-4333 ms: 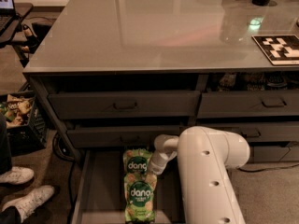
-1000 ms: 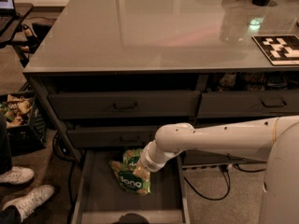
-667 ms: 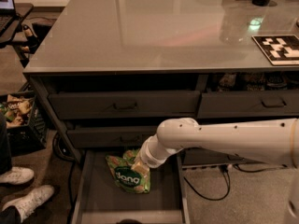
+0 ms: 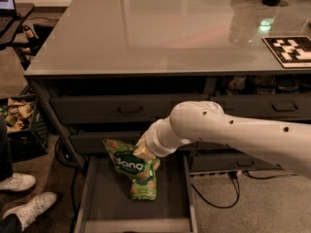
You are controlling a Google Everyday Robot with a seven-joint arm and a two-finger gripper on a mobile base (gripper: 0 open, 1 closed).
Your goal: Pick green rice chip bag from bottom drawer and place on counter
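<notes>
- The bottom drawer (image 4: pixel 97 198) stands open nearest the viewer. A second green pouch (image 4: pixel 144 190) sits low over its floor.
- The green rice chip bag (image 4: pixel 127 164) hangs tilted above the drawer, its top edge clenched in the gripper (image 4: pixel 145 152).
- Held by an edge, it could slip back in, or snag the handled drawers (image 4: pixel 127 109) while rising.
- The counter (image 4: pixel 160 33) lies beyond.

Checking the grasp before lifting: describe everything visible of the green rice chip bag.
The green rice chip bag is a light-green, crinkled pouch with a dark badge reading "dang" in white. It hangs tilted over the open bottom drawer, its upper edge pinched by the gripper. Whether its lower end touches the drawer floor is unclear.
</notes>
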